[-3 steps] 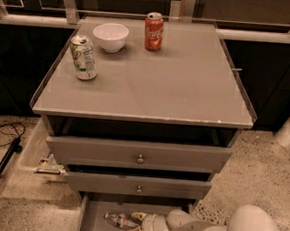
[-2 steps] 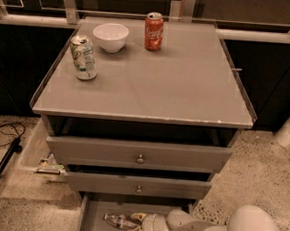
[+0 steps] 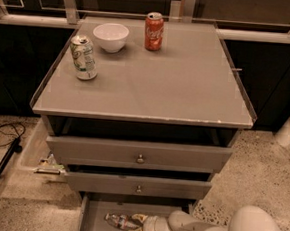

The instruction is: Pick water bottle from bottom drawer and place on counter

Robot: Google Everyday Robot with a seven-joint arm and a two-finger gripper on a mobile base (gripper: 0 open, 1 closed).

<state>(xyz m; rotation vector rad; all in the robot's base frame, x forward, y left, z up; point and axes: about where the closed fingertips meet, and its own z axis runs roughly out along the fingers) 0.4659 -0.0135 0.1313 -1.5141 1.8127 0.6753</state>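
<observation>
Gripper [image 3: 137, 226]: low in the bottom drawer [image 3: 96, 211], fingers [image 3: 140, 219] at the water bottle's [image 3: 118, 220] right end.
Water bottle: lying flat on the drawer floor.
Counter [image 3: 177, 85]: carries a white bowl [image 3: 110, 36], red can [image 3: 153, 31] and green-white can [image 3: 84, 57].

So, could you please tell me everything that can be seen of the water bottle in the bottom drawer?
The water bottle is small and made of clear plastic, with a reddish-white label band around its middle. It lies on its side on the flat grey floor of the open bottom drawer, with its length running left to right. Its right end is covered by the gripper, which reaches in from the right and is at the bottle. Whether the gripper actually grips it cannot be told.
</observation>
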